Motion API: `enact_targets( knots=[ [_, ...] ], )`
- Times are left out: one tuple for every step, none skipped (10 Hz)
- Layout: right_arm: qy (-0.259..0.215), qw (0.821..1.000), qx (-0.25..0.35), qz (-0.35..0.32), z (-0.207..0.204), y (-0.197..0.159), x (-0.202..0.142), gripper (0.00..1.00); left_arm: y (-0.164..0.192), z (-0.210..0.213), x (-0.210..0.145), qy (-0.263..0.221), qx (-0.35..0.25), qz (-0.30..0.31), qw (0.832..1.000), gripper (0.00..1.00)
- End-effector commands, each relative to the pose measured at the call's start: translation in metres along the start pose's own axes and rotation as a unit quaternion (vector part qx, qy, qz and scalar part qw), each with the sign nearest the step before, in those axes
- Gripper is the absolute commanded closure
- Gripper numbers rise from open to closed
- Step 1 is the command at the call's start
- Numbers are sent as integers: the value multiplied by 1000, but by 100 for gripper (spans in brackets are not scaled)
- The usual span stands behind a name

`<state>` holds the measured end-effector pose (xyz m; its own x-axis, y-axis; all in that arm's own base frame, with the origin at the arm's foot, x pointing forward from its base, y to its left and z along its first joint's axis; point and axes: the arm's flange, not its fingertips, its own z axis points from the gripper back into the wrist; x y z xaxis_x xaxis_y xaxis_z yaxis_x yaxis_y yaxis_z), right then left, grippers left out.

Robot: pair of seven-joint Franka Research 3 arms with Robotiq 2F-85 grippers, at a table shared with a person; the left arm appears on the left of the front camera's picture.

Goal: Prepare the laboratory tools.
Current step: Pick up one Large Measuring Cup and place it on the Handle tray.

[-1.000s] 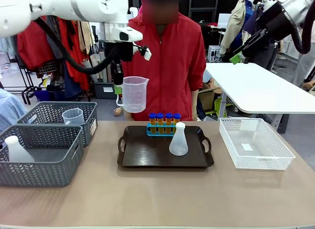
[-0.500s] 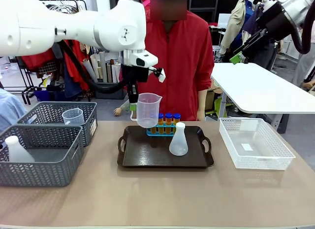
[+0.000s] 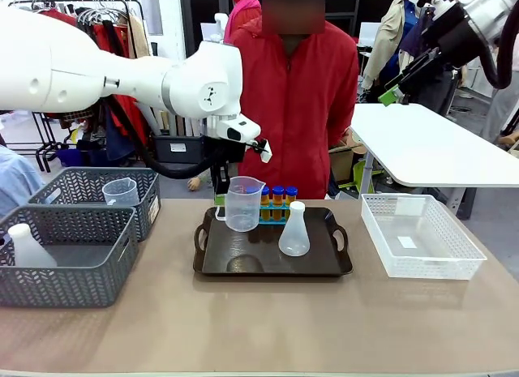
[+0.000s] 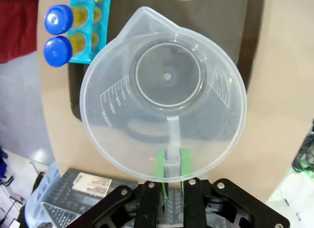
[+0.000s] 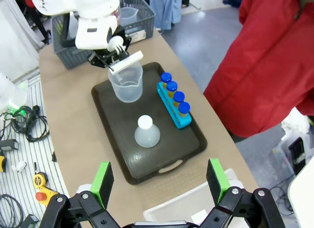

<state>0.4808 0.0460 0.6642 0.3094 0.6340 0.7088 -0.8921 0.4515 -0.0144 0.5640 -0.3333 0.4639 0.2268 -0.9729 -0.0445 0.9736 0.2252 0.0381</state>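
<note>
My left gripper (image 3: 219, 200) is shut on the handle of the clear graduated beaker (image 3: 243, 204), held upright at the back left of the dark tray (image 3: 272, 265); I cannot tell whether its base touches the tray. In the left wrist view the green fingers (image 4: 160, 170) pinch the handle below the beaker (image 4: 164, 98). The white conical flask (image 3: 293, 231) stands on the tray. Behind it, orange tubes with blue caps (image 3: 277, 194) sit in the blue rack (image 3: 272, 215). My right gripper (image 5: 160, 180) hangs open high up, off to the right of the tray (image 5: 147, 162), beaker (image 5: 126, 83), flask (image 5: 146, 132) and rack (image 5: 175, 110).
Two grey baskets stand at the left: the far one (image 3: 97, 186) holds another beaker (image 3: 120, 190), the near one (image 3: 69, 259) another flask (image 3: 28, 247). A white basket (image 3: 418, 239) sits right of the tray. A person in a red jacket (image 3: 296, 101) stands at the far edge.
My left arm has carried the beaker rightward and down, from high over the table's far edge to the tray's back left. The right arm has not moved.
</note>
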Motion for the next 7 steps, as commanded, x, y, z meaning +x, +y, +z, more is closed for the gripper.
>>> enact_targets(
  knots=[
    [-2, 1000, -3, 0, 1, 1, 1, 0, -4, -15, -11, -8, 20, 14, 1000, 100],
    [-2, 1000, -3, 0, 1, 1, 1, 0, -2, -23, -10, -8, 15, 22, 1000, 100],
    [-2, 1000, -3, 0, 1, 1, 1, 0, 0, -19, -11, -14, 2, 32, 999, 100],
    [-2, 1000, -3, 0, 1, 1, 1, 0, 2, -16, -1, -7, 4, 10, 1000, 100],
    [-2, 1000, -3, 0, 1, 1, 1, 0, 2, -16, -1, -7, 4, 10, 1000, 100],
    [-2, 1000, -3, 0, 1, 1, 1, 0, 2, -16, -1, -7, 4, 10, 1000, 100],
    [-2, 1000, -3, 0, 1, 1, 1, 0, 2, -20, -1, -8, 2, 16, 1000, 100]
  ],
)
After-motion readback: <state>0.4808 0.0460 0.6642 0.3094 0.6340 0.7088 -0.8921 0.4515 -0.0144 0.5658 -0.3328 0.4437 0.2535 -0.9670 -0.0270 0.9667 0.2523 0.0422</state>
